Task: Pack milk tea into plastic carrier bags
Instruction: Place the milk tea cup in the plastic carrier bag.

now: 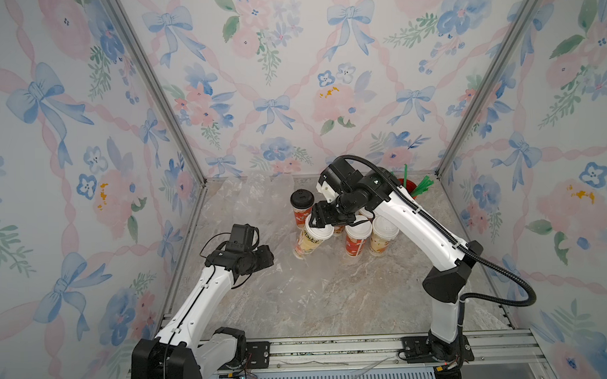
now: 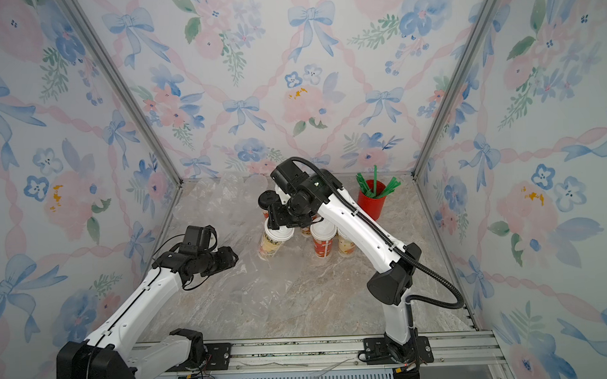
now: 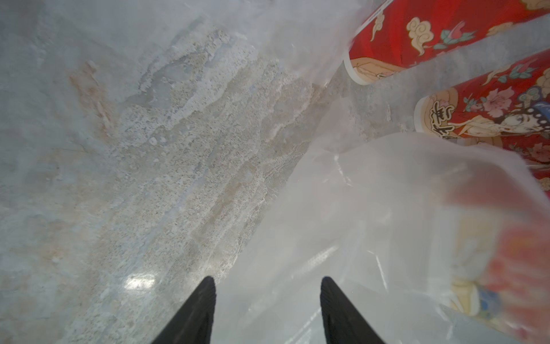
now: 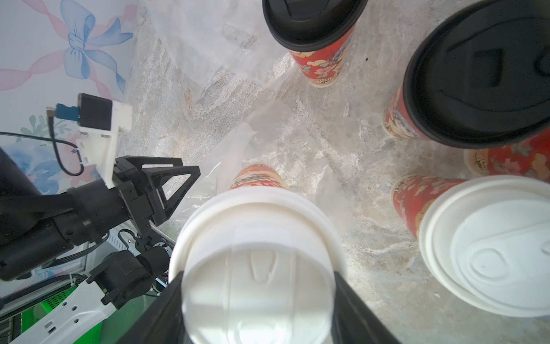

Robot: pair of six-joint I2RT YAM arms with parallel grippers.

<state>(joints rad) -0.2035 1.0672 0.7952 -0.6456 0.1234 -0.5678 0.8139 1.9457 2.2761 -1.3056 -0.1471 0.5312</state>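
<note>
My right gripper (image 1: 317,224) (image 4: 257,274) is shut on the white dome lid of a cream milk tea cup (image 1: 307,244) (image 2: 272,241), which leans over. Clear film of a plastic carrier bag (image 1: 291,284) (image 4: 268,134) lies around the cup's base. My left gripper (image 1: 266,257) (image 3: 268,283) stands open just left of that cup, at the bag's edge, with only hazy film (image 3: 372,223) in front of its fingers. A black-lidded red cup (image 1: 301,204), a white-lidded red cup (image 1: 357,237) and a white-lidded cream cup (image 1: 383,234) stand upright behind the right arm.
A plain red cup of green straws (image 2: 372,198) stands at the back right corner. More crinkled clear bags (image 1: 246,195) lie along the back wall. Floral walls close in both sides, and an aluminium rail (image 1: 335,349) runs along the front edge.
</note>
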